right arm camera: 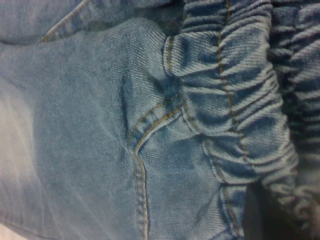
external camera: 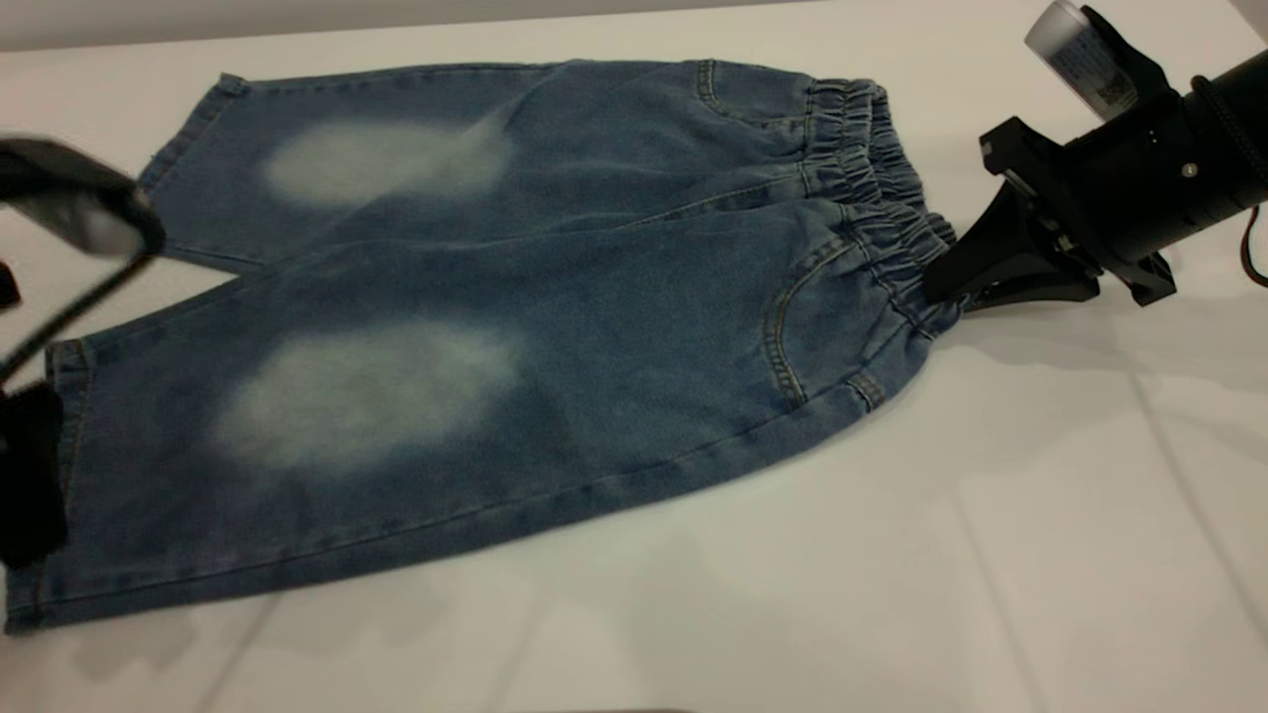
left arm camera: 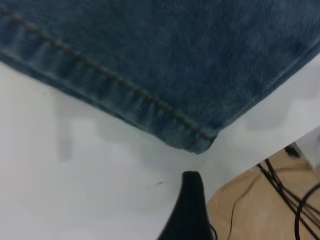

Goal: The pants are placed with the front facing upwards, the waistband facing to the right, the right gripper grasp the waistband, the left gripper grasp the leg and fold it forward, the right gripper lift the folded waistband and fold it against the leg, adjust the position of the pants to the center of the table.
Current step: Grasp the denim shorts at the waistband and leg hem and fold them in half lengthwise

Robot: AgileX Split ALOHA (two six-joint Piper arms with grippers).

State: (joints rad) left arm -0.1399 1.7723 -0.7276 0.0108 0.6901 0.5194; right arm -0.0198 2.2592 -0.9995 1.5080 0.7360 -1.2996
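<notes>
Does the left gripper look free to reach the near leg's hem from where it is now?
Probably yes. The left gripper hovers just off the hem of the pants, with only bare table between them.

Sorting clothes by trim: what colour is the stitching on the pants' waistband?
Tan, against darker blue denim on the waistband of the pants; clearest in the right wrist view.

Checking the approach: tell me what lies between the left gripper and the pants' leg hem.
Only bare table, seen in the left wrist view, separates the left gripper from the hem.
</notes>
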